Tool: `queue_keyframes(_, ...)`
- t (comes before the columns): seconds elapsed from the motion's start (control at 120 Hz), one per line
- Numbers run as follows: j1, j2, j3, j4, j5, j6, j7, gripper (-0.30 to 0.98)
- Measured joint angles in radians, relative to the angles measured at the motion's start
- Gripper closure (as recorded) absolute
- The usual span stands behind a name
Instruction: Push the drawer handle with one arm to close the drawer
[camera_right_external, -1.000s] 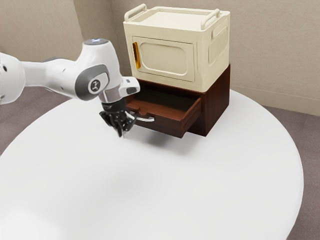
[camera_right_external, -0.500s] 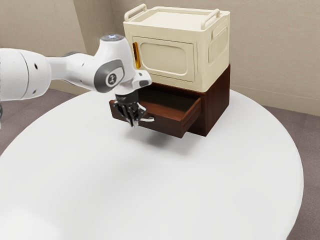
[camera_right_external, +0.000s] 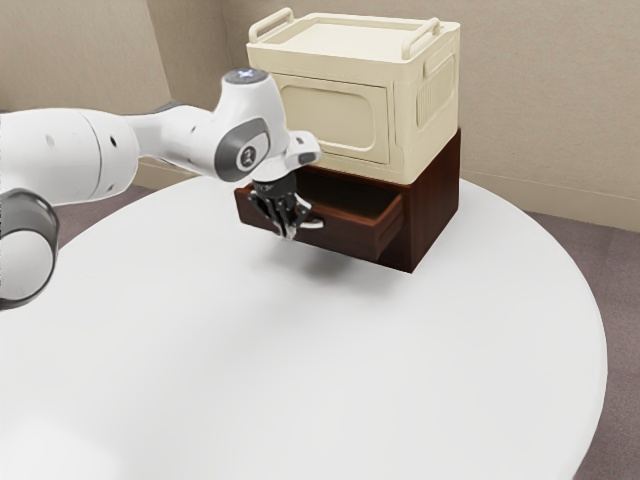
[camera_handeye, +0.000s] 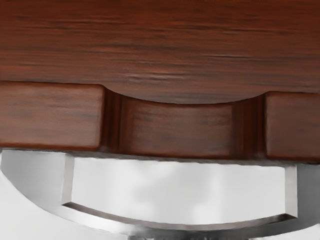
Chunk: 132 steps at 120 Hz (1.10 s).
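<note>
Arm (camera_right_external: 185, 135) is reaching toward drawer (camera_right_external: 350, 238); fingers (camera_right_external: 288, 233) are pointing down, closed, at its front. Wrist view is revealing drawer's scooped notch (camera_handeye: 177, 127); exterior view, cream cabinet (camera_right_external: 330, 120) above drawer.

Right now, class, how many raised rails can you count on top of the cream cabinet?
2: the left rail and the right rail, at the exterior view's left and right ends of the cream cabinet's top. None seems hidden.
</note>
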Motion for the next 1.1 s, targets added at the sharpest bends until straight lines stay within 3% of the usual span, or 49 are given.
queue_keyframes(0.317,0.000,0.114,-0.014,0.153,0.020,0.084,0.008,0.71)
queue_keyframes(0.817,0.002,0.188,-0.015,0.246,0.024,0.261,0.061,0.70)
queue_keyframes(0.85,0.003,0.120,-0.015,0.156,0.015,0.263,0.062,0.66)
queue_keyframes(0.925,0.002,-0.173,-0.018,-0.204,-0.042,0.253,0.048,0.52)
queue_keyframes(0.967,0.001,-0.322,-0.022,-0.316,-0.080,0.203,0.033,0.43)
queue_keyframes(1.025,-0.006,-0.460,-0.009,-0.347,-0.145,0.069,0.014,0.33)
queue_keyframes(1.1,-0.011,-0.509,0.012,-0.204,-0.198,-0.133,-0.009,0.23)
